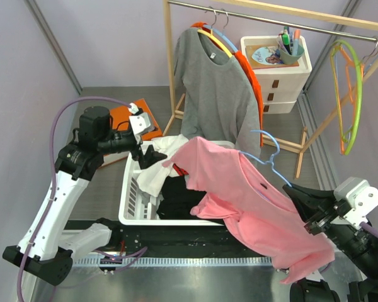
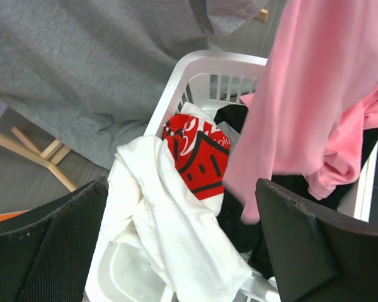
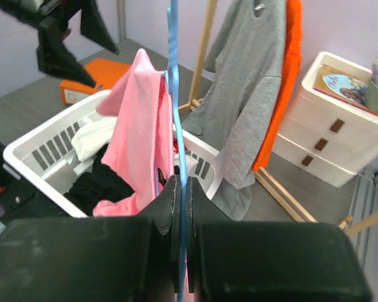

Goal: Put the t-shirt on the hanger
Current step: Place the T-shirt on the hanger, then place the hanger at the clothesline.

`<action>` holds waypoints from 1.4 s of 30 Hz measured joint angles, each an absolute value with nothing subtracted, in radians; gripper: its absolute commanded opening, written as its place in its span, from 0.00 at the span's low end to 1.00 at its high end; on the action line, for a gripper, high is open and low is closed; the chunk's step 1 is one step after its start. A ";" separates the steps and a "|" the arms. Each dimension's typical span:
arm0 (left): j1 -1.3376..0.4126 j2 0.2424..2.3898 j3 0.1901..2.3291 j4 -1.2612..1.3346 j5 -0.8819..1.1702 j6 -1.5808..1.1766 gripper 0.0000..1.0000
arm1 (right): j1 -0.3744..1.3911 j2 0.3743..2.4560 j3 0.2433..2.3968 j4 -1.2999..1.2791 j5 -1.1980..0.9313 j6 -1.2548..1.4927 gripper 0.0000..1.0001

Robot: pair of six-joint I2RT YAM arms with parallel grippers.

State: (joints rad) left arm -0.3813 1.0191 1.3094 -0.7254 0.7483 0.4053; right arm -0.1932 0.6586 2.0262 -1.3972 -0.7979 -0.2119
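Observation:
The pink t-shirt [image 1: 246, 195] hangs draped over the light-blue wire hanger [image 1: 269, 154], stretching from above the white basket to the lower right; its small dark label [image 1: 263, 187] shows. My right gripper [image 1: 310, 221] is shut on the hanger [image 3: 176, 94], whose wire runs up between the fingers [image 3: 167, 198], with the pink t-shirt [image 3: 138, 126] on its left. My left gripper [image 1: 152, 156] is open and empty above the basket's left end, beside the shirt's far sleeve. In the left wrist view the pink t-shirt [image 2: 321, 82] hangs at the right, apart from both fingers [image 2: 302, 245].
A white laundry basket [image 1: 131, 200] holds a white garment with a red print [image 2: 195, 151] and dark clothes. A grey long-sleeved shirt [image 1: 211, 85] hangs on the wooden rack in front of an orange garment. A lime-green hanger [image 1: 356, 94] hangs at the right. White drawers [image 1: 274, 75] stand behind.

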 measured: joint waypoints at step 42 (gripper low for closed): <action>-0.379 0.974 1.163 -0.495 0.893 0.270 1.00 | -0.158 0.785 2.266 -0.937 -0.089 -0.315 0.01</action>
